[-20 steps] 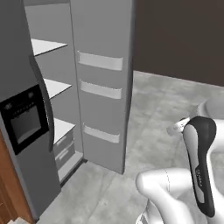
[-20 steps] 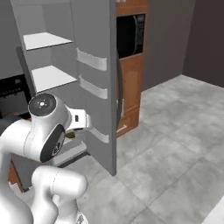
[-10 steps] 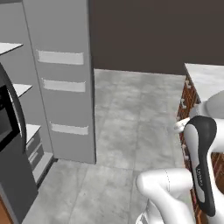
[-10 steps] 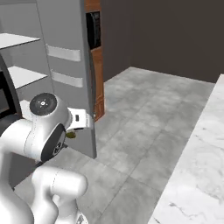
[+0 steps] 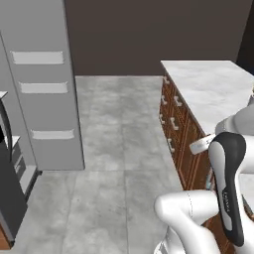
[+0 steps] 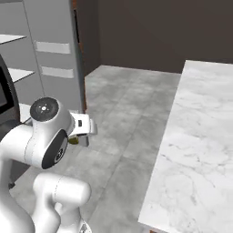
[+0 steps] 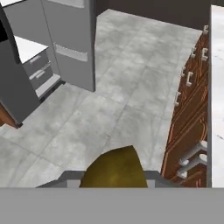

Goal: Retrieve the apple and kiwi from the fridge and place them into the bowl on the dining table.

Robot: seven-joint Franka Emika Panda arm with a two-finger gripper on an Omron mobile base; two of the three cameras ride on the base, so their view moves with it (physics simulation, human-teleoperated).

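An olive-brown kiwi (image 7: 114,168) sits at the bottom of the hand view, and my gripper (image 7: 114,178) is shut on it. From the right base view the kiwi (image 6: 73,140) shows as a small olive spot under the white hand, held by the gripper (image 6: 76,139) above the floor. The grey fridge (image 5: 42,84) stands at the left with its door swung open, and white shelves (image 6: 11,38) show inside. In the hand view the fridge (image 7: 70,39) lies at the upper left. The apple, the bowl and the dining table are out of view.
A marble counter with wooden drawers (image 5: 206,92) runs along the right; its top (image 6: 195,136) and drawer handles (image 7: 190,78) are close by. Grey tiled floor (image 5: 119,149) lies between the counter and the fridge. The fridge's dark dispenser door (image 5: 7,188) juts out at the far left.
The whole picture has swung right as the base turned: the fridge slid to the left edge and the marble counter came in at the right. The gripper stays shut on the kiwi.
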